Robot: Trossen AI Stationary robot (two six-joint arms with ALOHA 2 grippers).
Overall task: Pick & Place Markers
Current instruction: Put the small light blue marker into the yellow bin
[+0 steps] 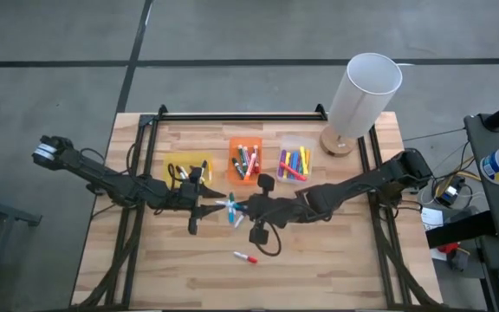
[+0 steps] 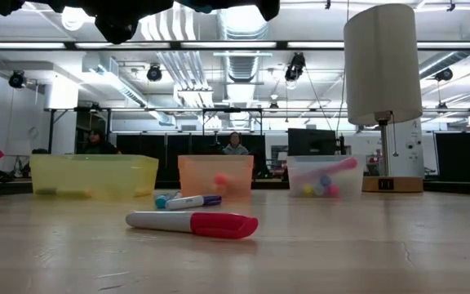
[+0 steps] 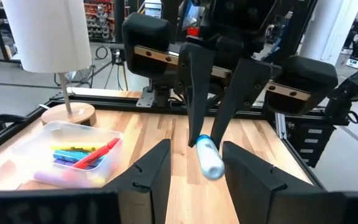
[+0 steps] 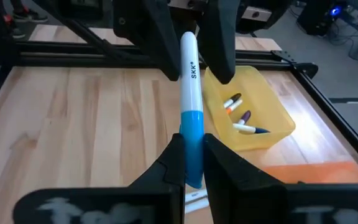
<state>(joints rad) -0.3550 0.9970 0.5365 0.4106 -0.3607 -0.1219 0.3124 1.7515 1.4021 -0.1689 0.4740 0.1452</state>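
Note:
My right gripper (image 4: 192, 146) is shut on a white marker with a blue cap (image 4: 190, 93), held above the table's middle (image 1: 230, 206). My left gripper (image 3: 194, 163) faces it from the left, open. Its fingers (image 4: 222, 43) stand on either side of the marker's free white end (image 3: 209, 157) with a gap on each side. A red-capped marker (image 2: 192, 223), a blue-capped one and a purple-capped one (image 2: 188, 201) lie flat on the table below. More markers lie in the yellow bin (image 1: 189, 166), the orange bin (image 1: 246, 160) and the clear bin (image 1: 294, 162). My right gripper pinches the marker's blue cap end (image 4: 192, 134) between its two fingers. The fingers come from the table's right, slanting a little downward, and lie along the marker. The white barrel sticks out past the fingertips toward the left gripper, lifted clear of the table.
A white lamp (image 1: 364, 95) on a round wooden base stands at the far right corner. The three bins sit in a row along the far side. Black rails (image 1: 236, 114) frame the table. Bare wood lies toward the near edge around the red-capped marker (image 1: 246, 257).

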